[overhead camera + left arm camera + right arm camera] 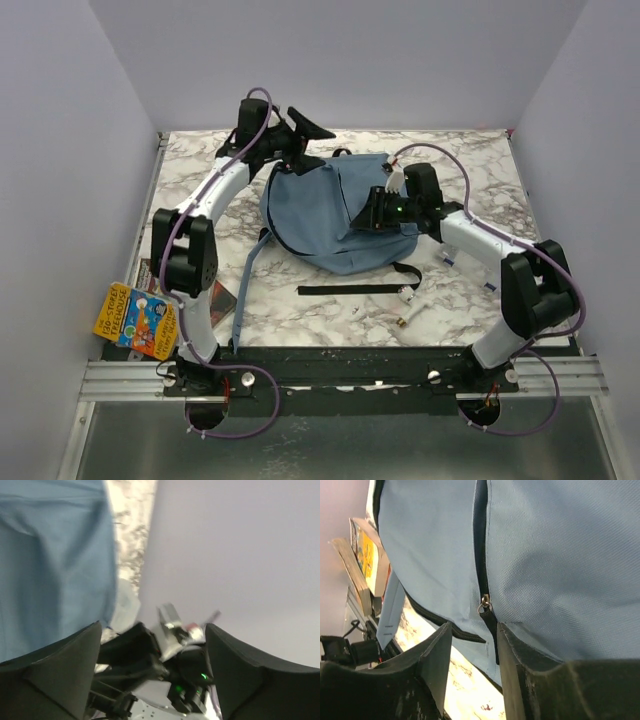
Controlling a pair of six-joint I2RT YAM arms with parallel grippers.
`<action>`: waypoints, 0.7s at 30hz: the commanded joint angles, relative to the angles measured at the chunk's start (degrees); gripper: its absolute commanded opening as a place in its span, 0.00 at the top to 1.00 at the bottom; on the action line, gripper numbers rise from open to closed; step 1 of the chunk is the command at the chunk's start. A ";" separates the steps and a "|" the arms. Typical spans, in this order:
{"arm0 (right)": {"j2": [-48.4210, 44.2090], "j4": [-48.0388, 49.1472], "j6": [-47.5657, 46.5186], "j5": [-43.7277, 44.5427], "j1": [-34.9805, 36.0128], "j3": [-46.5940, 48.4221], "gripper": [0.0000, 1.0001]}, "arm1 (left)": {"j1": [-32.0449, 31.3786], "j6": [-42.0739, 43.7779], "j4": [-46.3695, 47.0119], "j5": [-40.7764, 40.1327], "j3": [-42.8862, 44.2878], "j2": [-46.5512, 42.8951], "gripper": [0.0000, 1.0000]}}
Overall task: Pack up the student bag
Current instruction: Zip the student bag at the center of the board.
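Dusty-blue, the student bag (330, 215) lies mid-bench (500, 160). I see my left fingers (60, 675) spread wide at its far edge, holding nothing. My right fingers (437, 655) stand partly apart, empty, close beside the zip pull (484, 603).

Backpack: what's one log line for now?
student bag: on table | left gripper: open, empty | right gripper: open at zipper pull

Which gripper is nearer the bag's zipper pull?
Right. The right gripper sits just short of the zipper pull, fingers apart. The left gripper is open at the bag's far edge.
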 commanded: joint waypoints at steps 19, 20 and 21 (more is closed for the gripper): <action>-13.46 -5.02 7.90 13.53 0.60 -12.27 0.38 | 10.81 40.51 -27.86 -17.67 -32.69 -42.45 0.05; -14.16 -4.73 8.51 14.91 0.61 -13.31 0.38 | 11.33 39.89 -27.69 -17.93 -34.19 -42.34 0.08; -15.26 -3.90 9.26 16.29 0.61 -14.95 0.37 | 11.55 39.32 -27.33 -17.58 -35.16 -41.93 0.10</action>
